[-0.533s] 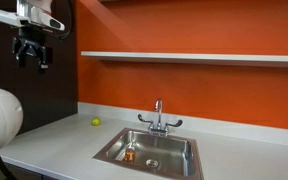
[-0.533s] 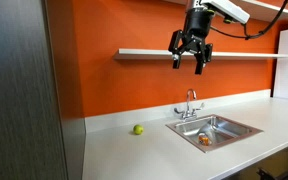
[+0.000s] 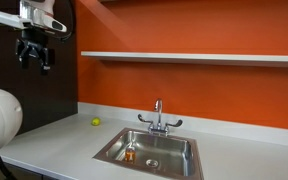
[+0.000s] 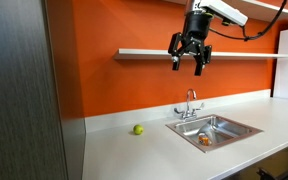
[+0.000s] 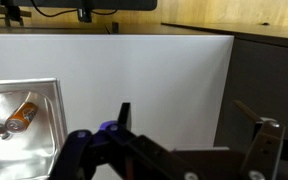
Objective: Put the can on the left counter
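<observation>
1. The black two-fingered Robotiq gripper (image 4: 187, 66) is hanging high over the worktop, about level with the white wall shelf (image 4: 244, 53). Its fingers are spread wide and are gripping nothing.
2. The small orange-red cylindrical drink can with a silvery top (image 3: 130, 153) is sitting inside the brushed steel sink basin (image 3: 174, 150), on the basin's left side. It is lying far below the gripper and off to one side; in the wrist view it is showing at the left edge.
3. In an exterior view the can is reading as upright, while the wrist view is showing it slanted, so I cannot tell its long axis for certain.
4. The smooth light grey countertop stretch left of the sink (image 3: 54, 140) is looking flat and matte, with a small yellow-green ball (image 3: 96, 122) resting near the orange wall.
5. The coming move is probably calling for a long descent into the basin, with the fingers straddling the can's curved, slippery side.
</observation>
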Robot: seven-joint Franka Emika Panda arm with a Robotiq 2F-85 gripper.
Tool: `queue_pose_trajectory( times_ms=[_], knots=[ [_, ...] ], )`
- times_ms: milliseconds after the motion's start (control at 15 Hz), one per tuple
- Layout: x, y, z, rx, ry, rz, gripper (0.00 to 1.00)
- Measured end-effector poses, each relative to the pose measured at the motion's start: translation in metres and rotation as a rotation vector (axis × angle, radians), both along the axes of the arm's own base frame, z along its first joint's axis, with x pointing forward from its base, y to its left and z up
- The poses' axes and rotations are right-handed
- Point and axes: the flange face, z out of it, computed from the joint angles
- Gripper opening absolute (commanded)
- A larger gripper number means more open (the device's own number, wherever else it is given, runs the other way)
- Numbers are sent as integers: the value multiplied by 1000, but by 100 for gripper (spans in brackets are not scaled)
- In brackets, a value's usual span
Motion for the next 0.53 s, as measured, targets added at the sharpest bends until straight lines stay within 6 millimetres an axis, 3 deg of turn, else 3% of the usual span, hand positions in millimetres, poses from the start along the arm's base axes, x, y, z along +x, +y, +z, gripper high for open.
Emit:
queue_pose_trajectory(
  times_ms=[267,533],
  knots=[
    [14,-22,-11,-26,-2,-69,100],
    [27,-59,-26,-75,7,-177,100]
  ],
)
